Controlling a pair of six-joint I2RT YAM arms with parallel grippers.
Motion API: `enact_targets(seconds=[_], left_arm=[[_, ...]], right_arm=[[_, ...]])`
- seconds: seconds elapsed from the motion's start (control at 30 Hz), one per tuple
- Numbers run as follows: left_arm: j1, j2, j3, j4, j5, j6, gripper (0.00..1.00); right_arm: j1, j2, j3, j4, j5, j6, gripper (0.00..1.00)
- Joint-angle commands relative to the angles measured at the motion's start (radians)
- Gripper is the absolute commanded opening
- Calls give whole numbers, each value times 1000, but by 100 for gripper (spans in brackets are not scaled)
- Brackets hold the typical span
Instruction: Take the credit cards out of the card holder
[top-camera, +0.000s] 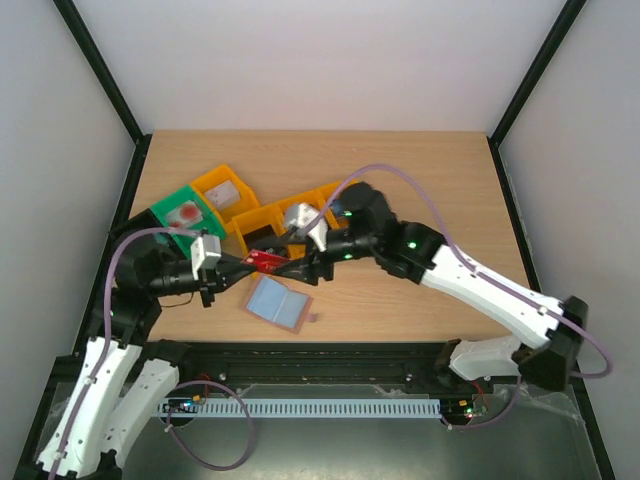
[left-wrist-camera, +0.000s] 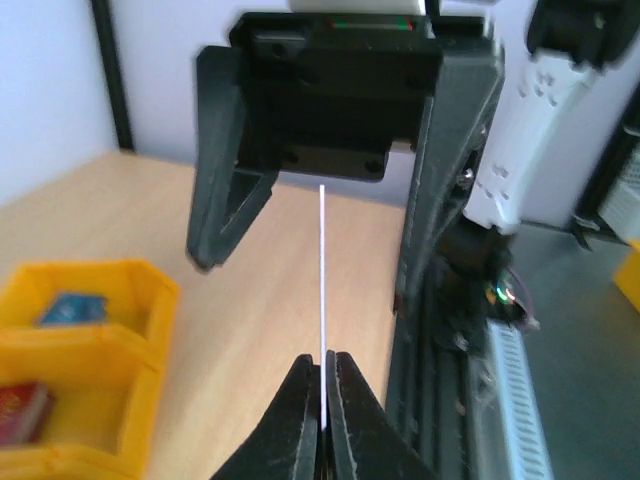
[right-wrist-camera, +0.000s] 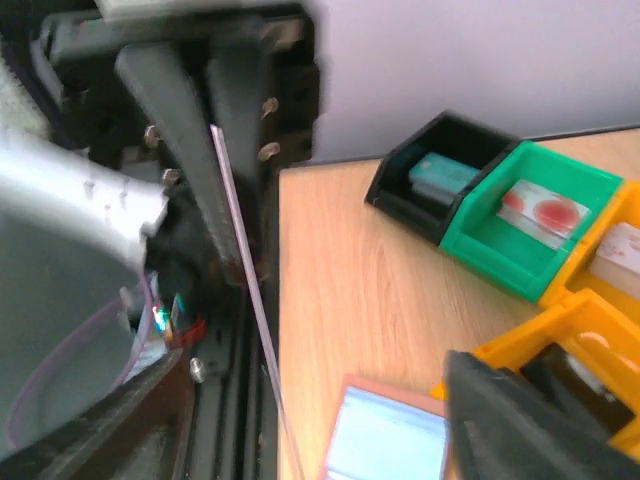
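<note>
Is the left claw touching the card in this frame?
Touching. The left wrist view shows the left claw with both fingers pressed shut on the card, which is seen edge-on, with no gap on either side.

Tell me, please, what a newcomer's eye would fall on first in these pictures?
The two arms meeting tip to tip over the middle of the table, a red card between them: the left gripper is shut on it, the right gripper open. Nearer the arms' bases lies the card holder, opened flat, light blue lining up, with coloured bins behind.
</note>
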Motion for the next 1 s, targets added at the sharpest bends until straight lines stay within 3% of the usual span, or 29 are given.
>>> enact_targets(seconds=[0.0, 0.07, 0.13, 0.23, 0.33, 0.43, 0.53, 0.6, 0.8, 0.83, 0.93, 0.97], left_arm=[[26, -108, -150, 758, -51, -736, 2], [30, -140, -222, 990, -105, -913, 2], [33, -132, -245, 1043, -123, -951, 2], [34, -135, -261, 1070, -129, -961, 2], [33, -136, -256, 1094, -132, -973, 2], [33, -140, -260, 1102, -124, -975, 2], [33, -144, -270, 1098, -131, -973, 2], [33, -145, -272, 1090, -146, -967, 2], [36, -154, -278, 1034, -170, -917, 3], [36, -156, -281, 1017, -163, -911, 11], [38, -162, -254, 841, -91, -712, 81], [40, -161, -216, 711, -71, -591, 95]], right_arm=[[-110, -175, -155, 420, -45, 228, 76], [-120, -187, -212, 578, -92, 329, 84], [-120, -171, -235, 684, -139, 411, 88], [-121, -144, -259, 798, -160, 502, 82], [-120, -108, -244, 808, -190, 527, 76], [-118, -87, -232, 814, -216, 543, 60], [-113, -71, -224, 808, -257, 540, 19], [-113, -75, -222, 789, -276, 518, 3], [-113, -112, -176, 567, -257, 337, 2], [-113, -113, -159, 509, -244, 301, 2], [-113, -100, -83, 262, -175, 147, 2], [-113, -89, -54, 164, -144, 90, 2]])
